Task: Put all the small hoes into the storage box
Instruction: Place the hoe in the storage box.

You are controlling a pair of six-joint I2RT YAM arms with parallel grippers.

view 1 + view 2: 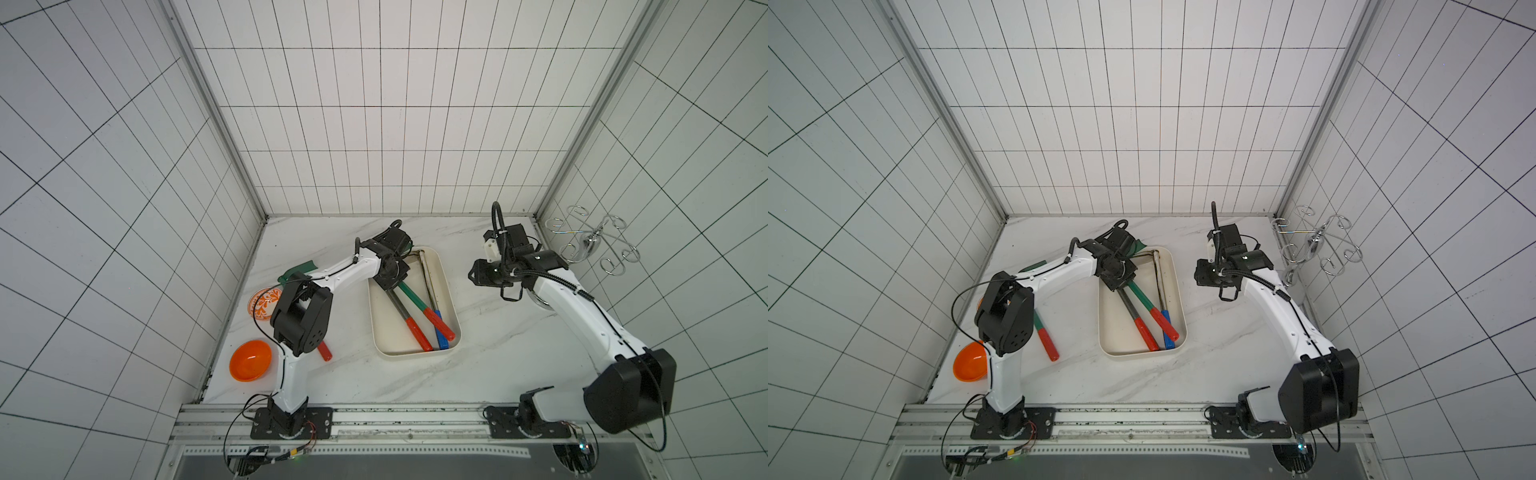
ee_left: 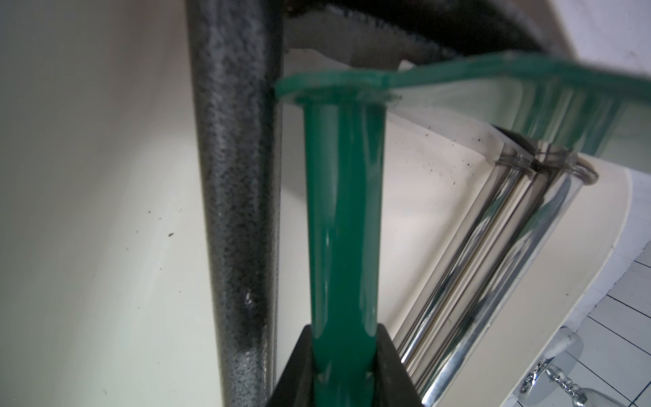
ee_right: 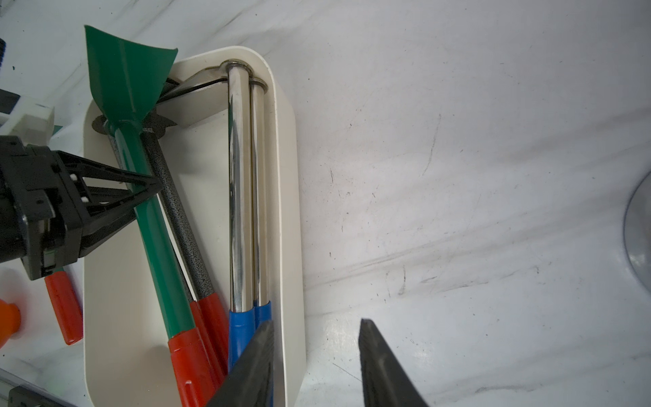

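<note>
Pinching the green small hoe (image 3: 151, 232) in the storage box (image 3: 287, 211), your left pincer (image 3: 152, 188), your right pincer (image 3: 316, 329) spread, empty.

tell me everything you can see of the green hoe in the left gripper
The green hoe has a glossy green shaft, painted metal by its look, a flat flared green blade and a red grip. The left gripper is shut on its shaft. It slants across the storage box, over a dark speckled hoe, grip at the near end, blade jutting past the far rim.
</note>
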